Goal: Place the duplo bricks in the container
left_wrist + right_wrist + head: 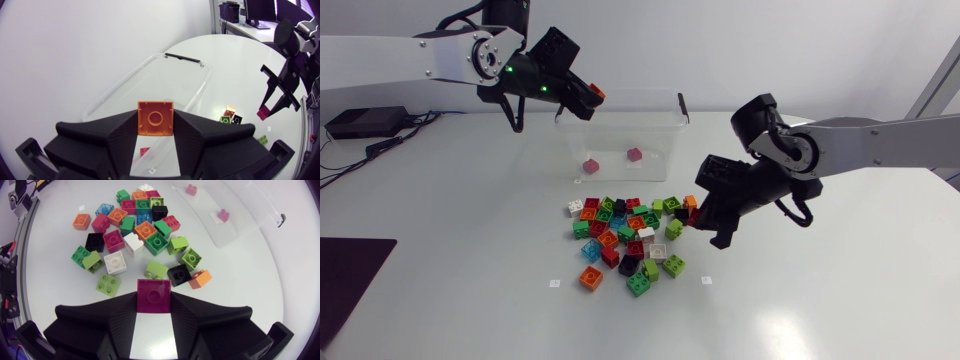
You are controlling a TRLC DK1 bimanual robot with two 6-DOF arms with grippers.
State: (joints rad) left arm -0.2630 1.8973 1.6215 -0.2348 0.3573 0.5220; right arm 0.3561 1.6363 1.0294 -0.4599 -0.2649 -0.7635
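Above the container's left end: left gripper [584,95] hangs high, right at the corner of the clear container [665,138], and this is the arm to watch!
Left grip: both wedge fingers pressed on the flanks of an orange brick [155,118], hollow underside facing the wrist camera. Pinched firm.
Which way the tub lies: straight below and ahead of that gripper. The left wrist view shows the container's long axis stretching away from the fingers toward its black handle [182,57].
Margin call: from overhead, the orange brick sits close to the rim line. I can't tell whether it is fully inside, so a nudge toward the middle looks wise before letting go.
Already in the tub: two pink bricks [589,166] on the floor of it, well apart.
Right grip: right gripper [154,303] clamped on a magenta brick [154,291], fingers on two opposite sides.
Right arm's spot: just beside the right edge of the pile [628,240], low over the table.
Route for the right: the container lies beyond the pile from that gripper, off toward the far side.
Nearer arm: left, by a long way. It is at the drop, while the right has a carry to make.
Bricks left: the loose pile, mixed colours, lies in front of the container.
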